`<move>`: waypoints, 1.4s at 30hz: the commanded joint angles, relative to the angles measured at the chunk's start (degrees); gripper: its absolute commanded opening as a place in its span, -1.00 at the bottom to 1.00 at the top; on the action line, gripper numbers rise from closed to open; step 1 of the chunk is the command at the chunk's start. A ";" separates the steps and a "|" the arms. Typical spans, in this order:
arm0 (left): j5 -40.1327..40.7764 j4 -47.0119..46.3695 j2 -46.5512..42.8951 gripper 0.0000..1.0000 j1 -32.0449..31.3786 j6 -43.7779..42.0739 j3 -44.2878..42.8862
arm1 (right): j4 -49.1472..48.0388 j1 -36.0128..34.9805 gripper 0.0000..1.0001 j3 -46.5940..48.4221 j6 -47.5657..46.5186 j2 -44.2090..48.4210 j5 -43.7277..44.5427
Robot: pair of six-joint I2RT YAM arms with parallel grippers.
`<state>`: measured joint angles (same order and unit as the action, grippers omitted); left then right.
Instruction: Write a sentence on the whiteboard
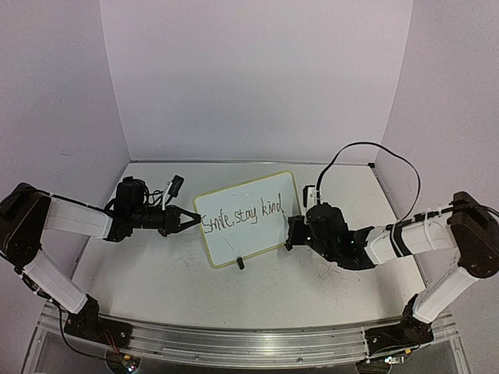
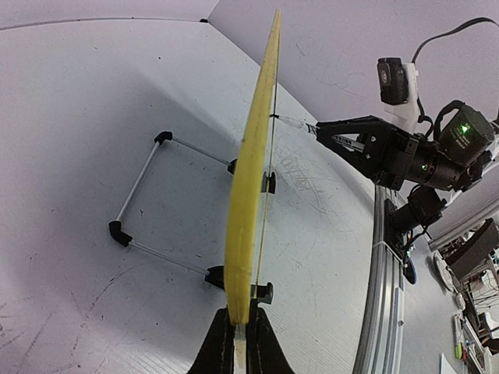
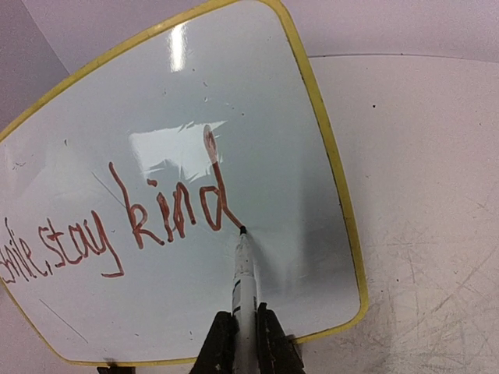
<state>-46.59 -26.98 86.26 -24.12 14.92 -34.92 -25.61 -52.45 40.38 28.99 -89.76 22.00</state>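
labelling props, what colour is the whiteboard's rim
Yellow. The whiteboard rim shows clearest in the right wrist view.

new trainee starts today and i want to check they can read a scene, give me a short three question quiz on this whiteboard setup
1. True or false: the whiteboard lies flat on the table.
2. What do the right jaws hold? A) a marker B) an eraser C) nothing
3. Fill in: the last word of the writing is ____.

Key:
1. False. It stands upright, with the left jaws clamped on its edge.
2. A. The marker's tip touches the board.
3. kind
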 commanded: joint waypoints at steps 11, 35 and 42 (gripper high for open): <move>0.38 2.19 -0.85 -1.00 0.29 -0.85 -0.93 | -1.63 -0.34 -1.00 -1.31 -0.27 4.32 0.77; 3.52 2.45 -2.93 -0.49 0.26 0.22 -1.34 | 10.51 0.52 -1.00 -5.63 -3.32 25.13 -1.51; 7.99 6.40 -11.50 0.34 0.24 2.32 -2.54 | 10.12 3.13 -1.00 -4.52 -9.85 26.06 2.03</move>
<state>-41.82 -23.32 81.69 -24.14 16.67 -34.92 -16.88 -50.30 35.33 24.12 -62.26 21.64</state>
